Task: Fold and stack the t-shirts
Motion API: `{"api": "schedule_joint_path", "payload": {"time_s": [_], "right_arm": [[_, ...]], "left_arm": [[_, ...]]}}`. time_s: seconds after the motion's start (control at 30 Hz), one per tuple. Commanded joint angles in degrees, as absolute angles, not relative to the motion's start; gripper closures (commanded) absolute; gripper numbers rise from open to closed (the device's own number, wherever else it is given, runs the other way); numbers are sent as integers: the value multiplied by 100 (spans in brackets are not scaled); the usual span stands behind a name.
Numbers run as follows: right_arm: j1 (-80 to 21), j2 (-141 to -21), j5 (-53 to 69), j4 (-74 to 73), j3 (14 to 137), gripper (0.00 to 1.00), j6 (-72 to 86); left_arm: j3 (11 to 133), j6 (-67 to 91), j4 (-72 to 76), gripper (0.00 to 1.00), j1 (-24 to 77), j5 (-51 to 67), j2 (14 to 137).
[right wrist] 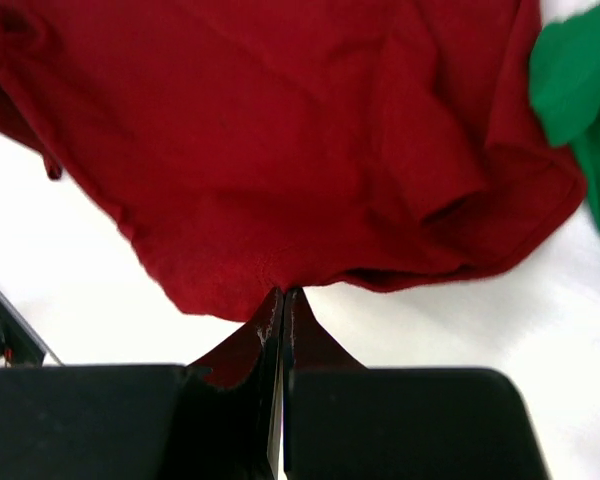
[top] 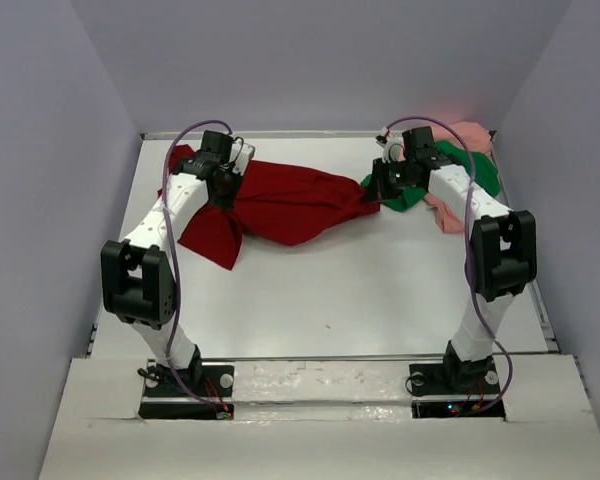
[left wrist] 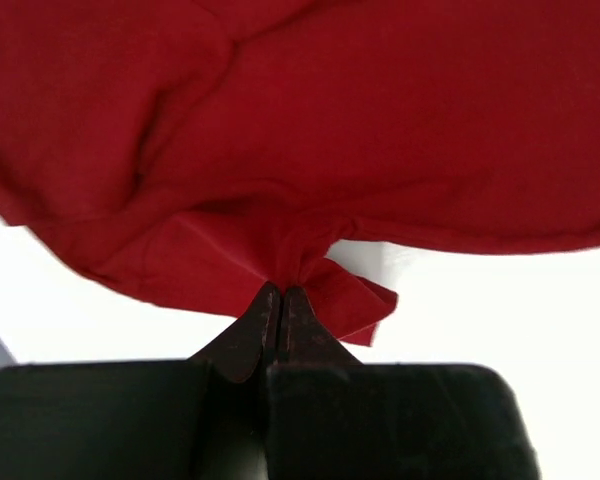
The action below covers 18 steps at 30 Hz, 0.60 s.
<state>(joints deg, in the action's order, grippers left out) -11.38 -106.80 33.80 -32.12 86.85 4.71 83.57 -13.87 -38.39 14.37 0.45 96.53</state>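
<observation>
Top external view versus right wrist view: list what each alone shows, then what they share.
Only top external: the pink t-shirt and the left tool pinching the dark red t-shirt at its left end. Only right wrist: up close, the right tool shut on that shirt's hem. Both: the dark red t-shirt, the green t-shirt, the white table.

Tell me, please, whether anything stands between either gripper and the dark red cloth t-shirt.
Nothing visible does. The left gripper and the right gripper each pinch an edge of the dark red cloth t-shirt; the bright green cloth t-shirt lies beside it.
</observation>
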Motion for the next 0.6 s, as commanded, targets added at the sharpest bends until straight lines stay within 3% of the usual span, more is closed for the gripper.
{"api": "schedule_joint_path", "payload": {"time_s": [0.0,0.57], "right_arm": [[-1195,-11135,3393,-3015,9289,100,589],[-1195,-13077,2057,-2453,11863,100,949]], "left_arm": [[8780,-1476,-3516,100,1292,-404,9667],[10773,-1556,-2681,100,660,-1318,11390]]}}
